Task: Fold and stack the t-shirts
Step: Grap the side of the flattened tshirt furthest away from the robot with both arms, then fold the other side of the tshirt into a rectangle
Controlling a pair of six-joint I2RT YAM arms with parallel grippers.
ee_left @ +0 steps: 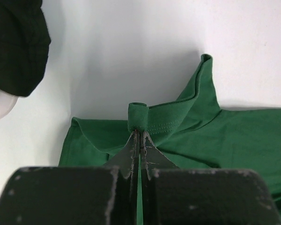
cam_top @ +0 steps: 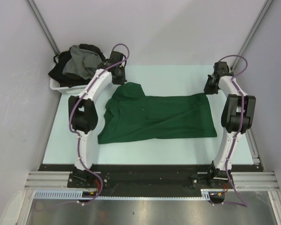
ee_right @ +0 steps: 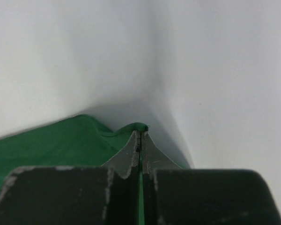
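Observation:
A dark green t-shirt (cam_top: 154, 117) lies spread across the middle of the table, rumpled at its left end. My left gripper (cam_top: 118, 78) is shut on the shirt's far left hem edge; in the left wrist view (ee_left: 139, 132) a fold of green cloth (ee_left: 150, 117) is pinched between the closed jaws. My right gripper (cam_top: 210, 87) is shut on the shirt's far right corner; in the right wrist view (ee_right: 140, 133) a green corner (ee_right: 136, 126) sits between the closed jaws. A grey t-shirt (cam_top: 82, 61) and black t-shirts (cam_top: 61, 70) are heaped in the basket.
A white plastic basket (cam_top: 58, 86) stands at the table's far left corner, close beside my left arm. Grey walls close in at the back and on both sides. The black clothing (ee_left: 16, 44) also shows at the left of the left wrist view.

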